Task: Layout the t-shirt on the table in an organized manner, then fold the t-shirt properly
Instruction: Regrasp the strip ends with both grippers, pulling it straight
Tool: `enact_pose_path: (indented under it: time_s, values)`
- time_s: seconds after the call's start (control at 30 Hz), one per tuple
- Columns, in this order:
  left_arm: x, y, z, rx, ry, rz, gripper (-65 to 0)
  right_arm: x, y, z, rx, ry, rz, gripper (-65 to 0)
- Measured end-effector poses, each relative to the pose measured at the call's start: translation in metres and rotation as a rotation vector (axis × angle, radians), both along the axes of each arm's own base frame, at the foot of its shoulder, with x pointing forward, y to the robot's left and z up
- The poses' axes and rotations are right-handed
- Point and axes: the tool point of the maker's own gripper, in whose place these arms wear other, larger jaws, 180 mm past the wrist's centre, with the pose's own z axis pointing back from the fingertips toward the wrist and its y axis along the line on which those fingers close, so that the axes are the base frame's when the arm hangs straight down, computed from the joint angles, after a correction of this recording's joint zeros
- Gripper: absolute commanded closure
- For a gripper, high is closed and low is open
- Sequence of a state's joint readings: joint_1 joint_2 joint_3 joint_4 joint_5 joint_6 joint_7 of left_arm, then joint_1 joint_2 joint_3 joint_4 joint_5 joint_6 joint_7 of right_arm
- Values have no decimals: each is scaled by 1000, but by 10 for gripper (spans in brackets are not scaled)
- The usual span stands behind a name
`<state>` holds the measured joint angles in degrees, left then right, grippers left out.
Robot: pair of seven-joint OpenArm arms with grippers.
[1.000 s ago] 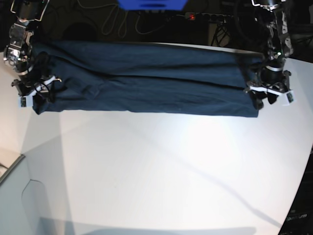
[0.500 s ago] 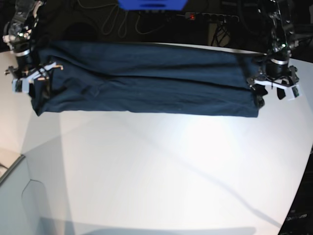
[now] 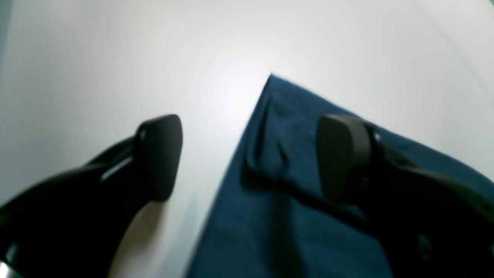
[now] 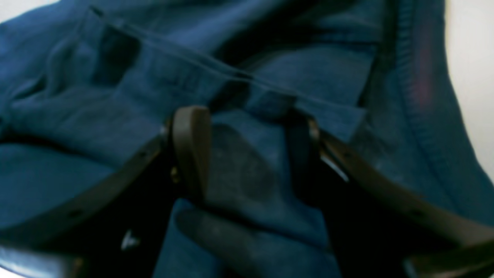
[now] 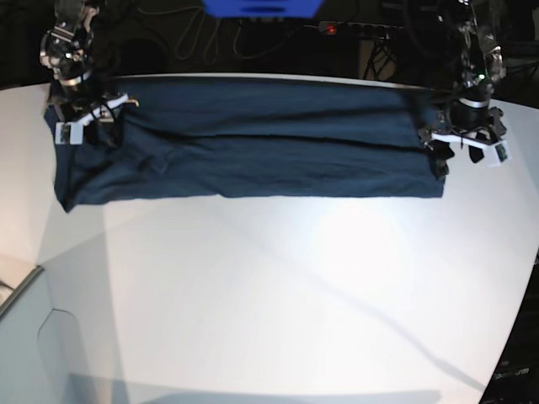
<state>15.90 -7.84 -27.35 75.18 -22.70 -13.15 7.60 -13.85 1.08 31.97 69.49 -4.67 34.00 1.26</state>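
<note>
T-shirt [image 5: 253,139] (folded band) across table [image 5: 278,295]

1. Beyond the far edge the room is dark, almost black.
2. Pale cables [image 5: 198,38] loop and trail over that dark ground.
3. A bright blue object [image 5: 261,7] sits at the top middle, cut off by the frame.
4. To its right lies a dark power strip [image 5: 362,30] with a small red light [image 5: 330,29] glowing at its left end.
5. Thin dark stand legs [image 5: 383,55] rise near the strip; their kind cannot be told.
6. Light falls from above, leaving a bright glare patch and long faint shadows crossing the white surface.
7. At lower left a pale grey panel [image 5: 25,353] adjoins the surface, edged by a darker strip.
</note>
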Motion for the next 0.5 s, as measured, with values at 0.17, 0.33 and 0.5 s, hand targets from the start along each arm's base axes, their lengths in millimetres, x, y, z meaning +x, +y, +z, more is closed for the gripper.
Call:
enact_pose_path:
  time_s: [0.17, 0.33, 0.5]
  values:
    - [-2, -6, -10, -22, 22, 4, -524, 20, 2, -3, 0, -11, 7, -315]
    - [-1, -21, -14, -58, 16, 8, -524, 23, 2, -1, 0, -20, 9, -315]
    - [-15, -23, -21, -72, 36, 28, -524, 24, 2, -1, -1, -18, 11, -315]
